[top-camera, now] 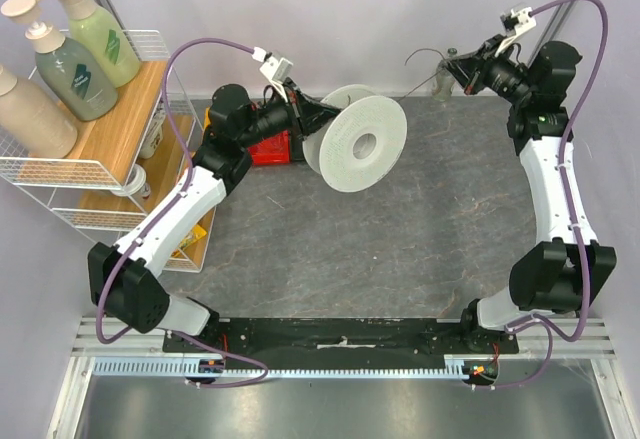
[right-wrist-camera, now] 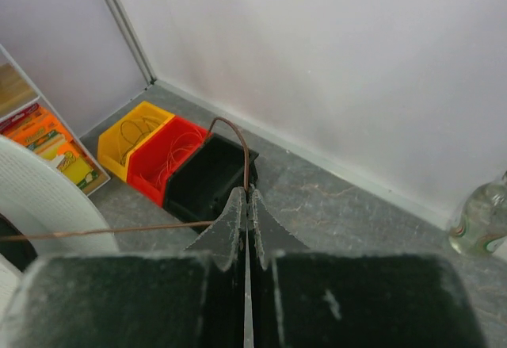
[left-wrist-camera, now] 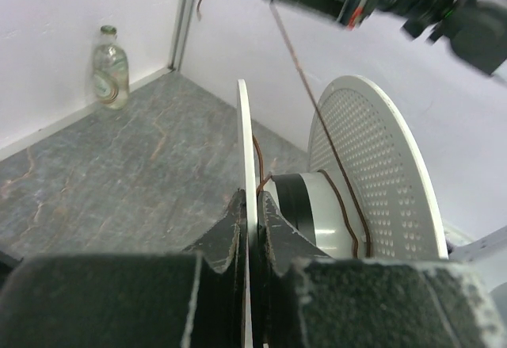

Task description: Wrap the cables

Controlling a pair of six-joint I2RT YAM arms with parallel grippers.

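Right gripper (right-wrist-camera: 247, 195) pinches cable (right-wrist-camera: 119, 231), running horizontally to spool (right-wrist-camera: 40, 197).

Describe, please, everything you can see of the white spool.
The white spool looks like plastic: two round flanges, perforated with small holes, joined by a pale hub with a dark band. It is held on edge in the air, well above the table. The left gripper is shut on one flange's rim. A few turns of thin cable lie on the hub, and the strand runs off to the right gripper, shut on it.
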